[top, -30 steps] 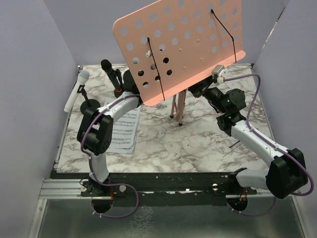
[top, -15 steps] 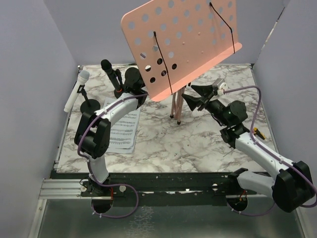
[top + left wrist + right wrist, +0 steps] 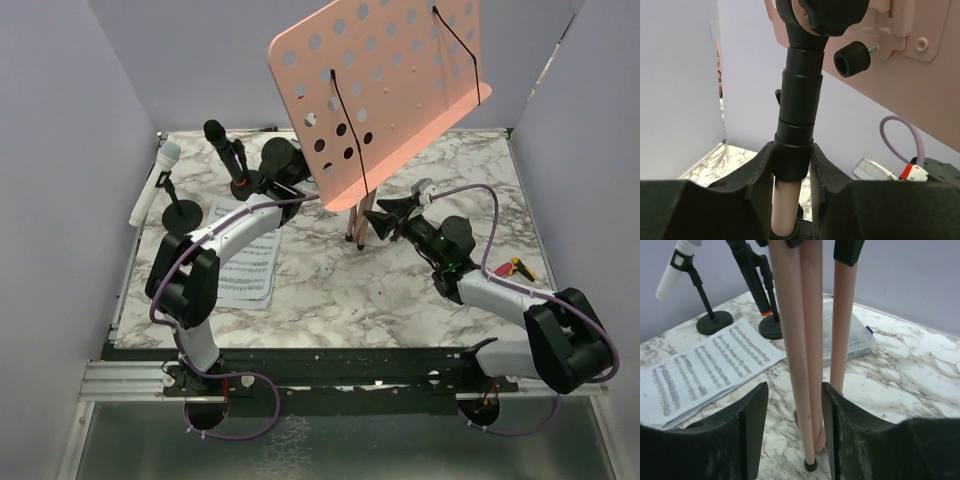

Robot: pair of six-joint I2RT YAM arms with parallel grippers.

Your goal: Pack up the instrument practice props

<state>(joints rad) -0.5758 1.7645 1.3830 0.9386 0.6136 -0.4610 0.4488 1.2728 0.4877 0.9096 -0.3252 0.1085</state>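
The pink perforated music-sheet board (image 3: 390, 90) stands tilted on thin pink tripod legs (image 3: 357, 222) at mid-table. My left gripper (image 3: 793, 155) is shut on the stand's black collar (image 3: 799, 100) just under the board. My right gripper (image 3: 385, 215) is open low at the legs (image 3: 800, 340), one jaw on each side, not touching them. White sheet-music pages (image 3: 250, 262) lie flat at the left. A black microphone (image 3: 222, 145) and a white microphone (image 3: 155, 180) sit in two round-based black holders (image 3: 183, 213) at the back left.
A clear plastic box (image 3: 850, 335) lies on the marble table behind the legs. A small yellow and red object (image 3: 515, 266) rests near the right edge. Purple walls (image 3: 60, 150) close in the left, back and right sides.
My left gripper closed on the stand's collar. My right gripper opened, left the board's lower edge and dropped to the legs. The board swung to the right and upward.
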